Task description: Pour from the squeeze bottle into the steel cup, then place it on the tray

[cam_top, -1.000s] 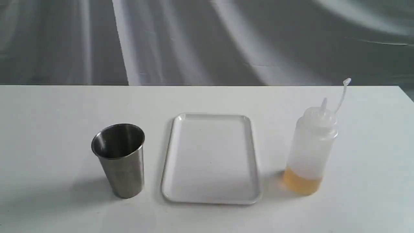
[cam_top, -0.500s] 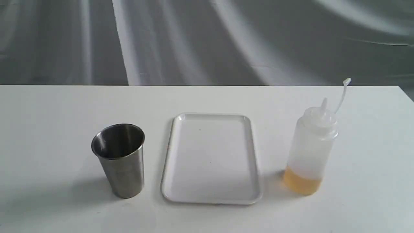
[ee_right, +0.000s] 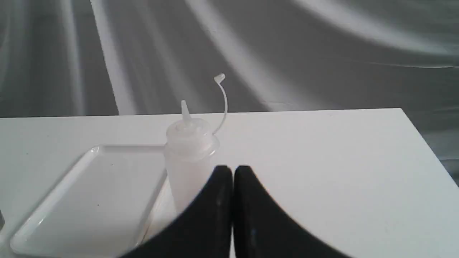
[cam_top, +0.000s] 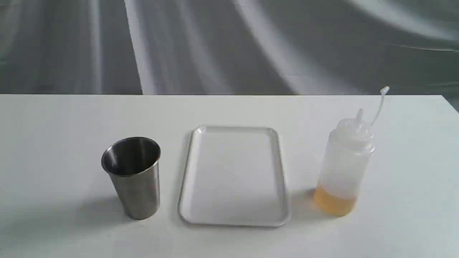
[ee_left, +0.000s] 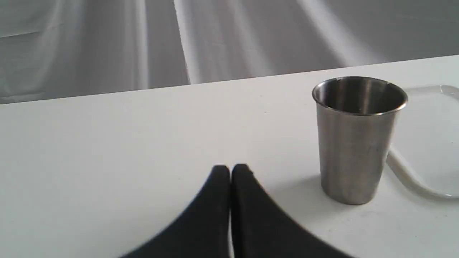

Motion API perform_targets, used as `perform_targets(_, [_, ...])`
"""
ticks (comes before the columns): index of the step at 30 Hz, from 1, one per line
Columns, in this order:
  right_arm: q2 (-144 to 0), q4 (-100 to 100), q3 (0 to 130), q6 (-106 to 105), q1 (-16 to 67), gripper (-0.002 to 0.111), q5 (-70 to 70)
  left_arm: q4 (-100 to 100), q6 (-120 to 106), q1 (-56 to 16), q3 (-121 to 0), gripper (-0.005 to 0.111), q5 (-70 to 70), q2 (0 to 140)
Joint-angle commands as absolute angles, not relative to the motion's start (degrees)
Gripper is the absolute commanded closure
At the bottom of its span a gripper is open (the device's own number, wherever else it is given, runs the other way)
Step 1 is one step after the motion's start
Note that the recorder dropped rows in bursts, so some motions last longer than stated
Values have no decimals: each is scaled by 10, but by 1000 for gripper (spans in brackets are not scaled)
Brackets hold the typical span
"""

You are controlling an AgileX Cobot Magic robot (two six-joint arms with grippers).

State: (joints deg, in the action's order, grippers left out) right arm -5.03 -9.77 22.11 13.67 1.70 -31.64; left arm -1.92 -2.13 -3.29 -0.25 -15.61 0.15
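Observation:
The squeeze bottle (cam_top: 344, 168) stands upright on the right of the table, amber liquid in its bottom, cap strap curling up beside the nozzle. It also shows in the right wrist view (ee_right: 188, 157), just beyond my right gripper (ee_right: 233, 170), which is shut and empty. The steel cup (cam_top: 133, 175) stands upright on the left. In the left wrist view the cup (ee_left: 358, 139) is off to one side of my left gripper (ee_left: 231, 168), which is shut and holds nothing. The white tray (cam_top: 233, 175) lies empty between cup and bottle. Neither gripper appears in the exterior view.
The white table (cam_top: 53, 125) ends at a far edge before a grey draped backdrop (cam_top: 229, 46). Its right corner (ee_right: 400, 109) shows in the right wrist view.

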Motion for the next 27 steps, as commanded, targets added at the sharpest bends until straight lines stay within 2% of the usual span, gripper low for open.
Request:
perform_targets(1, [-93,-97,265,139,15,108,-328,-19,-19,-36,0,107,-152,0])
perform_targets(6, [-172,-97,300,139,15,108,-302,-19,-19,-36,0,107,-152,0])
perform_targets(20, [-389,-103,301,139,39,108,-83,-19,-19,-36,0,107,-152,0])
perform_targets(27, [-528,-103,301,93,41,108,-75,-19,-19,-36,0,107,-152,0])
